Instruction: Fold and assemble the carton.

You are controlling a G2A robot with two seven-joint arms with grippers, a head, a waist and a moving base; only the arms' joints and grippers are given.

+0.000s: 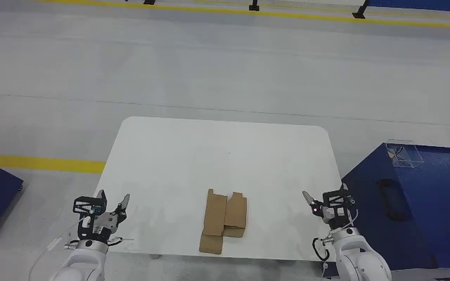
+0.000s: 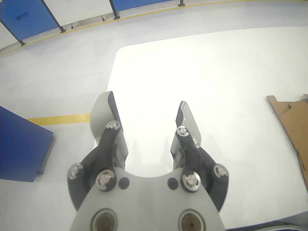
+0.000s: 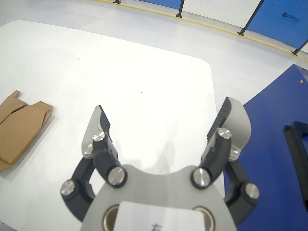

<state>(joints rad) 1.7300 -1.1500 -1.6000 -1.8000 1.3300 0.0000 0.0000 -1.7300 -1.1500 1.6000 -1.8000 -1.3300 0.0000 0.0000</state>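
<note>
A flattened brown carton point(image 1: 223, 219) lies on the white table point(image 1: 218, 151), near the front edge at the middle. Its flaps also show in the left wrist view point(image 2: 291, 118) and the right wrist view point(image 3: 19, 126). My left gripper point(image 1: 114, 201) hangs at the table's front left corner, open and holding nothing point(image 2: 146, 104). At the front right corner my right gripper point(image 1: 325, 198) is likewise open with nothing between its fingers point(image 3: 163, 111). Both stand well apart from the carton.
A blue cabinet point(image 1: 401, 207) with a clear box on top stands just right of the table, close to my right gripper. Another blue box point(image 2: 21, 150) sits on the floor to the left. Yellow floor lines and blue-white partitions ring the area.
</note>
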